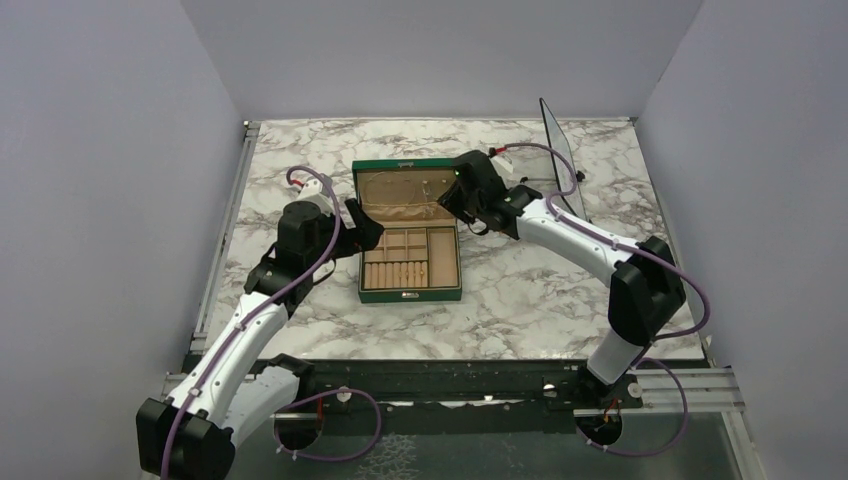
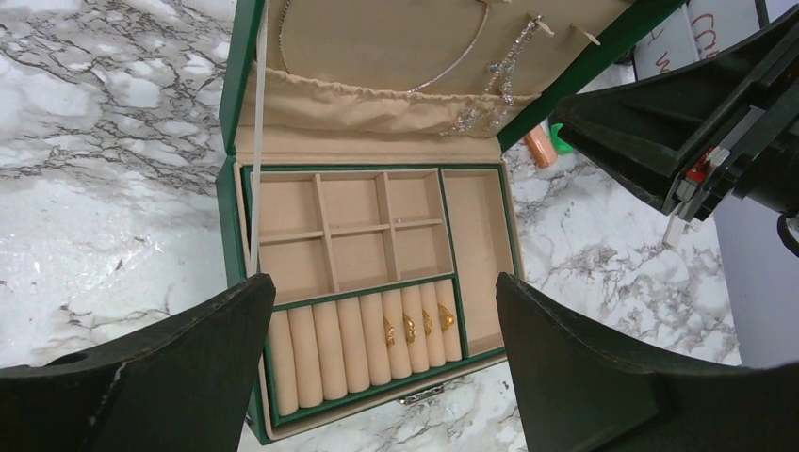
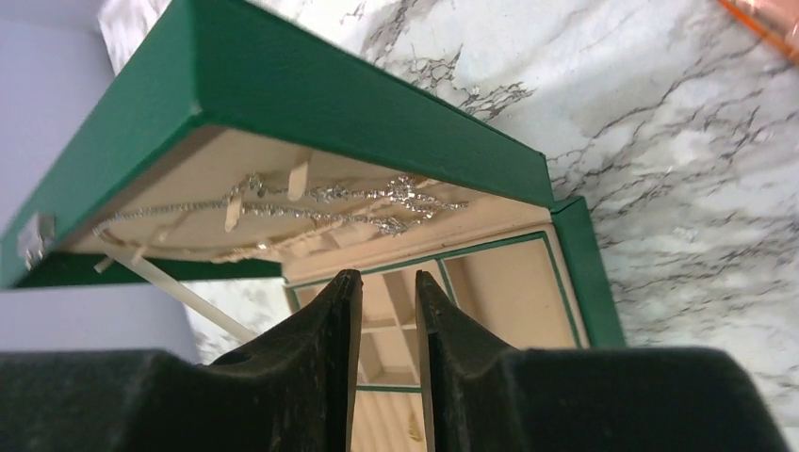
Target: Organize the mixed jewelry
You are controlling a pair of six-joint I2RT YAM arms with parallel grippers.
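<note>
1. Right gripper [image 3: 386, 287]: the fingers stand close together with a narrow slot between them. I see the tray through that slot and nothing pinched, though a chain this fine could escape the wrist view.

2. Left gripper [image 2: 383, 287]: spread wide and empty, it hovers at the left side of the green box [image 1: 410, 293].

3. Location of the jewelry: several gold rings [image 2: 415, 325] sit in the ring rolls [image 2: 330, 348] at the front of the tray, toward their right end. The silvery chain [image 3: 170, 209] and the sparkly pieces [image 3: 377, 195] hang against the inside of the raised lid [image 3: 311, 94].

4. Governing relation: in the right wrist view, the silvery chain lies ahead of and above the right fingertips, close under the overhang of the lid. Its long axis runs side to side across the lid, along the same line on which the jaws close.

5. Judgement: I would roll the wrist before any pinch, so that the chain passes through the slot instead of lying along the closing line.

6. Arm assignment: the right arm is nearer the lid contents. The left arm faces the tray and the rings.
</note>
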